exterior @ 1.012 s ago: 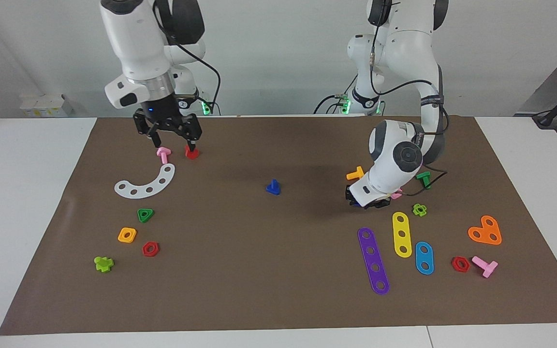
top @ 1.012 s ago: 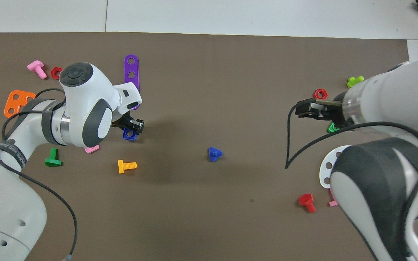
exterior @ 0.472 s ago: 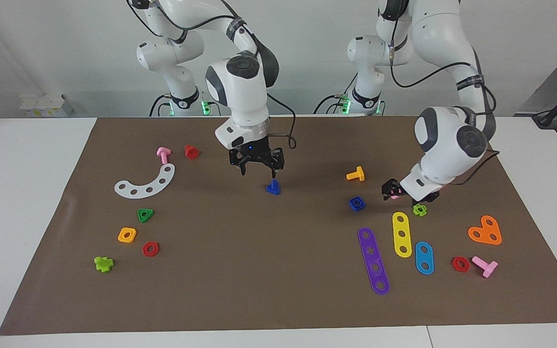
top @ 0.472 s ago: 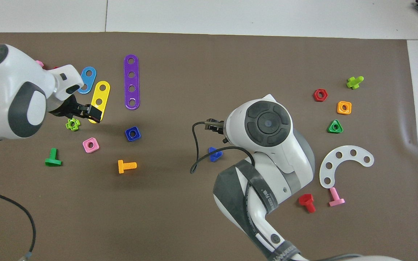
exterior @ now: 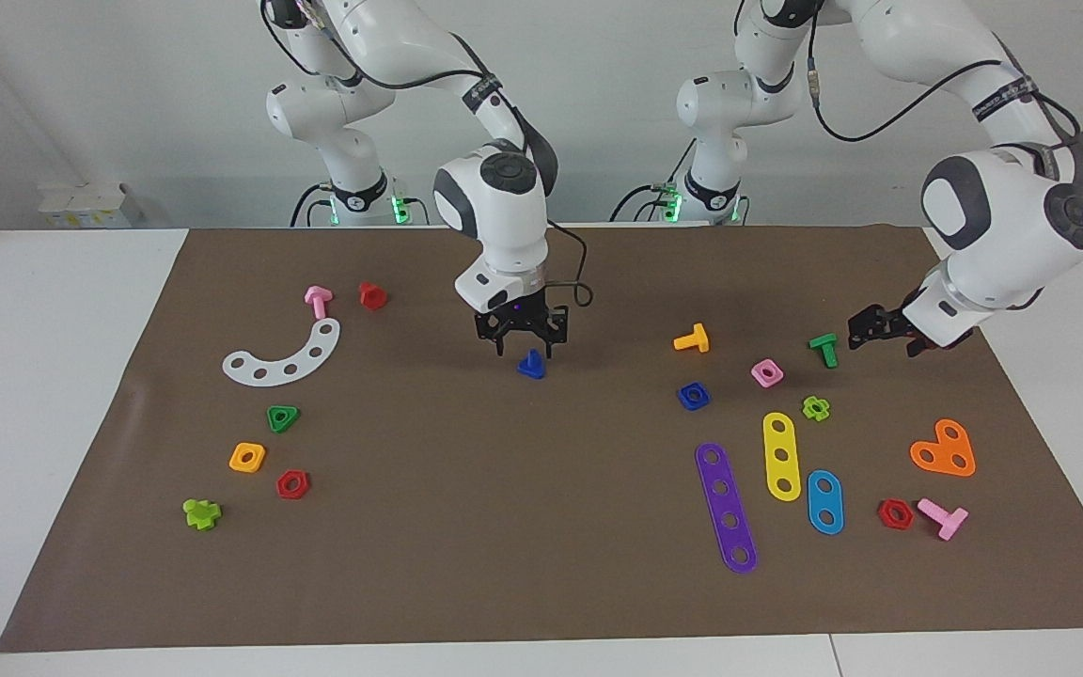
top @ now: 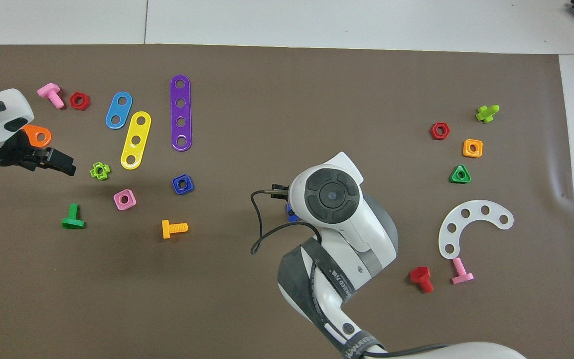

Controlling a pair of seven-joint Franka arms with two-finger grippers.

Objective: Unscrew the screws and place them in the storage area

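A small dark-blue screw (exterior: pixel 531 365) stands head-down with its shaft up in the middle of the brown mat (exterior: pixel 541 498), whose surface with scattered pieces is the storage area. My right gripper (exterior: pixel 526 352) points straight down over the screw, open, its fingers still above the shaft. In the overhead view the right hand covers all but a sliver of the screw (top: pixel 291 216). My left gripper (exterior: pixel 856 331) hangs open and empty above the mat beside a green bolt (exterior: pixel 824 349), at the left arm's end.
Near the left gripper lie a blue square nut (exterior: pixel 694 396), pink nut (exterior: pixel 766 372), orange bolt (exterior: pixel 692 338) and several coloured strips (exterior: pixel 727 508). At the right arm's end lie a white arc (exterior: pixel 283 355), pink and red bolts (exterior: pixel 318 301) and several nuts (exterior: pixel 247 457).
The right arm swung from the pink and red bolts to the blue screw and is lowering toward it. The left gripper let go of the blue nut and drew back toward its end.
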